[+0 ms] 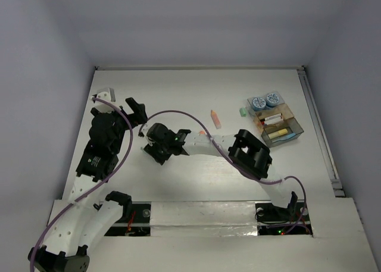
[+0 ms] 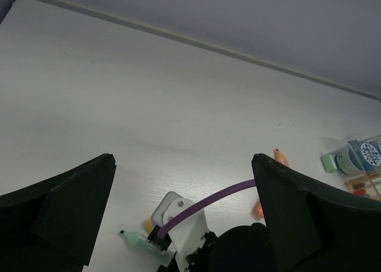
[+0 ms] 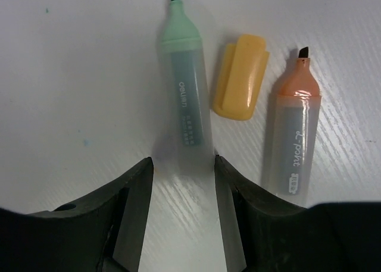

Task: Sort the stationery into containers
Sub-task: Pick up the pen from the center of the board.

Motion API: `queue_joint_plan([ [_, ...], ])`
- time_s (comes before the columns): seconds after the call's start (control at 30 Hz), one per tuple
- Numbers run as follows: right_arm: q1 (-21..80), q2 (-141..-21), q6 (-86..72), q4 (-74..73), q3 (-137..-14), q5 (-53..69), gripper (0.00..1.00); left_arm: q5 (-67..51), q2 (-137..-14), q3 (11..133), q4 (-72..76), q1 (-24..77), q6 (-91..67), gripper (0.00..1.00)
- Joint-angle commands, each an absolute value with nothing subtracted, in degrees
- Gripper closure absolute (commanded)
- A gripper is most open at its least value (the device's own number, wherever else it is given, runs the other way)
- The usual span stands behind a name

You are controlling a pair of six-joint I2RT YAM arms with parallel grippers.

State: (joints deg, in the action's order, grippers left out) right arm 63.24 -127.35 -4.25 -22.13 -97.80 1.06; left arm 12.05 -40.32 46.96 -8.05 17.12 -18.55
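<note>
Closest to you, in the right wrist view, the right gripper has its fingers on either side of the tail end of the green highlighter, which lies flat on the table with its tip bare. The jaws are closing around the barrel, but they are not yet squeezing it. If you lift from that far back, expect the heavy front to droop or swing. A loose pinch could let it slip out.

The yellow-orange cap lies just beside the barrel. The orange highlighter, also uncapped, lies right next to the outer finger at lower right. A sideways drag could knock either one away or smear ink on the white table.

In the top view the left gripper hangs close by at centre left. The left wrist view shows its jaws spread wide with nothing in them. Watch for the two arms brushing, and for the purple cable catching.

Farther right lie a pink stick and a green eraser. Beyond them, at upper right, is the clear tray, with two patterned rolls in its far end. That is a long carry, and the partly filled compartments could block a tilted drop
</note>
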Motion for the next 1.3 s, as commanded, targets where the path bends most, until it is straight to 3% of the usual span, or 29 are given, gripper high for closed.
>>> queue_joint_plan([
  [0.0, 65.0, -128.0, -3.7, -22.1, -99.4, -2.2, 0.54, 12.9, -39.5, 49.5, -6.9, 16.6, -19.2, 0.01],
  [0.3, 65.6, -127.1, -5.4, -19.3, -97.0, -2.9, 0.67, 13.4, -38.9, 49.4, -6.9, 16.1, -19.4, 0.01],
  [0.43, 65.6, -127.5, -6.3, -19.2, -97.0, -3.4, 0.53, 13.0, -38.8, 49.2, -6.8, 16.1, -19.4, 0.01],
  [0.5, 65.6, -127.6, -7.0, -18.8, -96.8, -3.2, 0.52, 12.7, -38.7, 49.1, -6.7, 16.1, -19.4, 0.01],
  [0.6, 65.6, -127.4, -7.9, -17.8, -96.0, -2.6, 0.59, 12.6, -38.6, 49.0, -6.4, 16.1, -19.4, 0.01],
  [0.73, 66.1, -125.3, -9.1, -15.0, -94.0, -2.6, 0.76, 12.4, -38.5, 48.8, -6.2, 16.1, -19.5, 0.01],
  [1.03, 66.1, -114.4, -11.8, -4.4, -86.1, -2.2, 0.8, 11.3, -38.3, 48.5, -5.6, 16.1, -19.5, 0.01],
  [1.27, 66.1, -105.1, -13.3, -3.7, -82.8, -12.3, 0.8, 4.9, -39.1, 48.5, -3.4, 15.6, -20.1, 0.01],
])
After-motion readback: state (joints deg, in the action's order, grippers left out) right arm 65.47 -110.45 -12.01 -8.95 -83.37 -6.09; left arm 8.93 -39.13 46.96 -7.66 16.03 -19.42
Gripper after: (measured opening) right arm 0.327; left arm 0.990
